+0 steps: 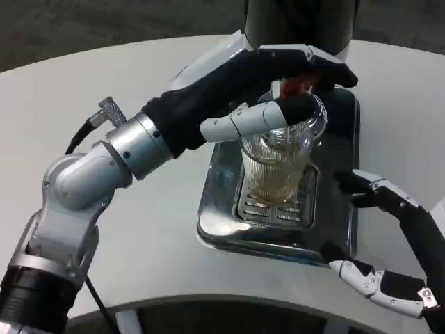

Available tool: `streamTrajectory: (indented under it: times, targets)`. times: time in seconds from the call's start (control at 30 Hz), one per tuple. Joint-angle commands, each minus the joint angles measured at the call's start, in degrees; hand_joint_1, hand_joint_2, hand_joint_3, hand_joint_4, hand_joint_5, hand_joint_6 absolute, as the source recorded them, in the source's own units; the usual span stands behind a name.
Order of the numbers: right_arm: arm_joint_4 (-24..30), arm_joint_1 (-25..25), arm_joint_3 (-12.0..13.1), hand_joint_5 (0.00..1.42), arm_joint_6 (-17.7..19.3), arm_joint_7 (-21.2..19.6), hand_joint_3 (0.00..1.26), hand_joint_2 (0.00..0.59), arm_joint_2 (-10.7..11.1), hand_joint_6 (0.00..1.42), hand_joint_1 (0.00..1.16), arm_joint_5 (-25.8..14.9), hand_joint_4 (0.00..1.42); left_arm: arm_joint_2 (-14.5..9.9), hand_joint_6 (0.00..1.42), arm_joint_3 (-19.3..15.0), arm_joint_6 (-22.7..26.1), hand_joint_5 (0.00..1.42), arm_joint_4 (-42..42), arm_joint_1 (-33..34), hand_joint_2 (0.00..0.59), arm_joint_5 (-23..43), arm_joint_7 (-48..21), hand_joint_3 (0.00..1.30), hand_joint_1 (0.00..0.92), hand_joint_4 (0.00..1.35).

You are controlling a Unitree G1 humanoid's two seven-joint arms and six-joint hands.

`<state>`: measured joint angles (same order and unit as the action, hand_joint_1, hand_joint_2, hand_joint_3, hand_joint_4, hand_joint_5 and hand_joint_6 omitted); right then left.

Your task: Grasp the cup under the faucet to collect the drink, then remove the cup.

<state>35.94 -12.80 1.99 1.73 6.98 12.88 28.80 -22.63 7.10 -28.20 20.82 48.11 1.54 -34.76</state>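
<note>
While left hand presses red lever | right hand fingers spread | white table, floor seemingly dark.

Silver forearm with screws, black wrist sleeve and black cable; left hand and right hand have white-and-black fingers.

Left hand stretched forward, fingers extended; right hand low, fingers spread wide.

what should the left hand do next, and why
Probably keep the left hand on the red lever a little longer: the ribbed glass cup on the drip tray holds only some amber drink. The right hand waits open beside the tray, not yet on the cup.
</note>
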Motion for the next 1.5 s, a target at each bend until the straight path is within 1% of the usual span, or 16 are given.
streamTrajectory:
  times: [0.03,0.27,0.4,0.43,0.53,0.63,0.73,0.8,0.83,1.0,1.23,1.5]
  targets:
    - [-1.1,0.8,0.3,0.29,-0.7,-1.1,0.22,0.279,-0.6,0.22,0.81,-0.8,0.24,-1.5,0.21,1.5,1.0,0.36,1.0,-2.8,0.064,-2.4,-2.0,0.44,0.000,0.30]
    - [-3.6,2.7,-0.2,0.25,-0.9,-2.7,0.18,0.256,-1.9,0.23,0.81,-1.5,0.19,-1.9,0.21,1.7,1.3,0.36,-0.3,-3.3,0.064,-2.8,-1.7,0.45,0.000,0.31]
    - [-6.0,3.5,-0.2,0.23,-0.9,-4.3,0.16,0.245,-3.7,0.24,0.82,-3.9,0.16,-2.1,0.21,1.9,1.4,0.36,-0.9,-3.5,0.064,-2.9,-1.5,0.45,0.000,0.31]
    - [-6.9,3.8,0.0,0.23,-0.5,-5.1,0.16,0.245,-4.4,0.24,0.82,-4.8,0.16,-2.1,0.21,2.0,1.5,0.36,-1.0,-3.5,0.064,-3.0,-1.4,0.45,0.000,0.31]
    - [-9.3,4.5,0.4,0.22,0.6,-6.8,0.15,0.236,-5.7,0.25,0.83,-7.1,0.16,-2.3,0.21,2.0,1.6,0.37,-1.4,-3.6,0.064,-3.2,-1.1,0.46,0.000,0.31]
    - [-11.3,5.0,0.7,0.21,1.7,-8.4,0.14,0.212,-6.7,0.25,0.84,-9.3,0.15,-2.5,0.21,2.1,1.7,0.37,-1.6,-3.7,0.064,-3.3,-0.9,0.46,0.000,0.31]
    - [-13.2,5.5,0.6,0.21,3.2,-10.2,0.14,0.208,-7.6,0.26,0.85,-11.1,0.15,-2.4,0.21,2.1,1.8,0.37,-1.9,-3.9,0.064,-3.5,-0.8,0.46,0.000,0.31]
    - [-14.5,6.0,0.4,0.21,4.6,-11.3,0.14,0.209,-8.1,0.26,0.85,-11.7,0.15,-2.4,0.21,2.2,1.9,0.37,-2.1,-3.9,0.064,-3.6,-0.8,0.46,0.000,0.31]
    - [-15.3,6.5,0.1,0.21,5.3,-11.8,0.14,0.197,-8.5,0.27,0.86,-12.0,0.15,-2.4,0.21,2.2,2.0,0.37,-2.2,-3.9,0.064,-3.7,-0.7,0.46,0.000,0.32]
    - [-18.4,8.2,-0.4,0.21,7.0,-13.3,0.14,0.192,-10.0,0.27,0.86,-13.8,0.15,-2.3,0.21,2.2,2.3,0.37,-2.6,-3.9,0.065,-3.9,-0.6,0.46,0.000,0.32]
    - [-22.4,11.1,-1.5,0.21,8.8,-15.2,0.14,0.184,-11.9,0.27,0.88,-14.1,0.14,-2.2,0.21,2.4,2.5,0.37,-2.8,-4.1,0.065,-4.2,-0.3,0.47,0.000,0.32]
    - [-27.1,14.3,-2.6,0.22,10.4,-17.2,0.13,0.183,-12.8,0.26,0.88,-13.2,0.15,-2.4,0.22,2.3,2.4,0.38,-2.9,-4.2,0.065,-4.6,0.4,0.48,0.000,0.33]
